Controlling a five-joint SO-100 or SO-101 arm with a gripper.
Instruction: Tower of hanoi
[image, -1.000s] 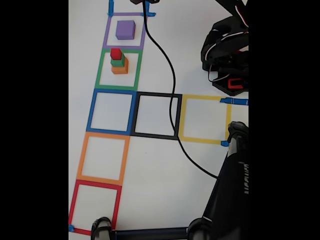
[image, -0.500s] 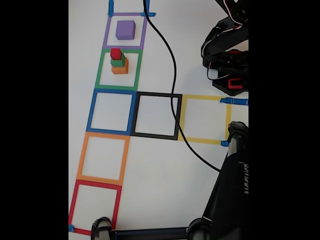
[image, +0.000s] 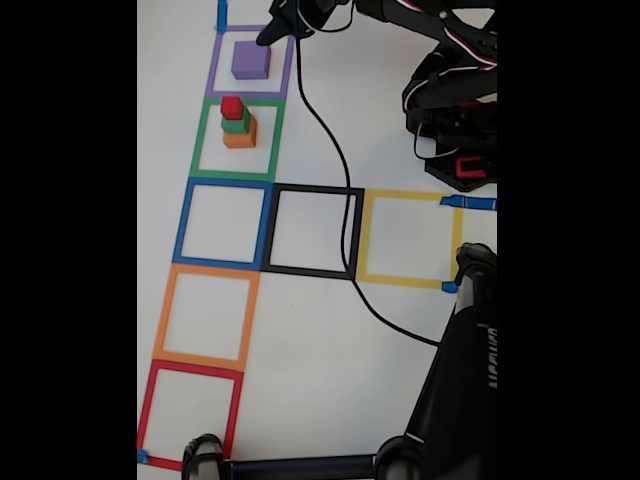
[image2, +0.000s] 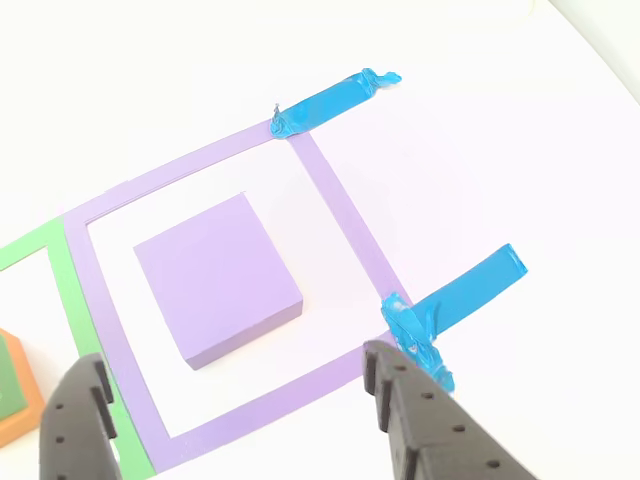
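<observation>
You are hovering the end effector (image2: 240, 400) with fingers spread wide and gripping nothing. The purple block (image2: 218, 275) is sitting inside the purple tape square (image2: 345, 220), directly ahead, centred between the fingers.

You have a white bench (image: 320, 380) under everything. A black cable (image: 340, 160) snakes across it in the fixed view, running from the far edge down past the right side of the black square toward the near right. A black stand (image: 455, 390) rises at the near right, with a dark bar along the near edge. Blue tape strips (image2: 335, 100) pin down the far corners of the paper layout, and another blue strip (image: 470, 203) lies at the right.
</observation>
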